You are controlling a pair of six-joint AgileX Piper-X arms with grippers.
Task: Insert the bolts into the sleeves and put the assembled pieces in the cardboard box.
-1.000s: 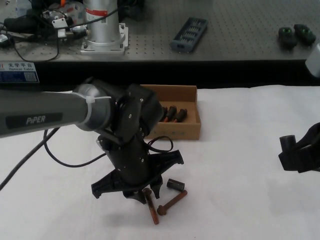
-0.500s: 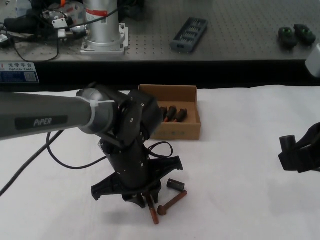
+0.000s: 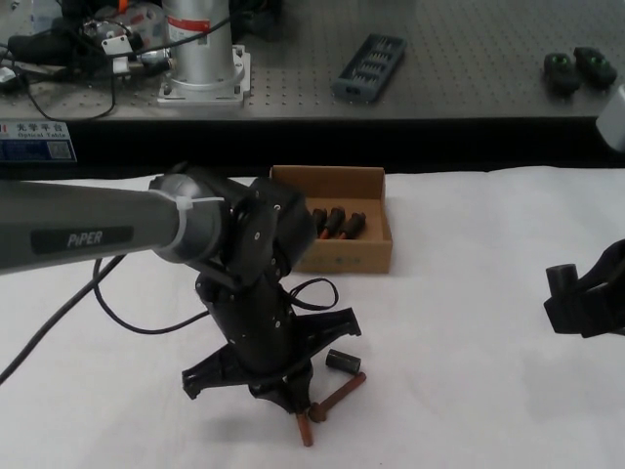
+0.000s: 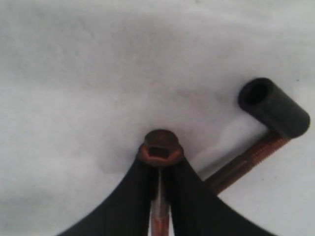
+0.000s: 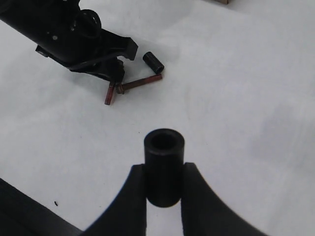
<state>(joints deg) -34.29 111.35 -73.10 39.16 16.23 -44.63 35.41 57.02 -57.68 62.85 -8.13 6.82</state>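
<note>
On your tabletop (image 3: 469, 293) the cardboard box (image 3: 342, 256) sits at far centre, your left pincer (image 4: 160, 172) nearer you clamps a bolt (image 4: 160, 147) just beside a second bolt (image 4: 241, 164) and a loose sleeve (image 4: 273, 105), and your right pincer (image 5: 164, 182), well right, grips another sleeve (image 5: 164, 162).

A laboratory is suggested by the perforated metal breadboard (image 3: 469, 88), loaded with a metal column (image 3: 200, 39) and tangled cables (image 3: 44, 47), that is seen behind the white-covered surface (image 3: 469, 293).

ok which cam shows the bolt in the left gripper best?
Left wrist view: bolt close up, head and shank clamped in the left gripper. High view: only its end. Right wrist view: small, far off.
</note>
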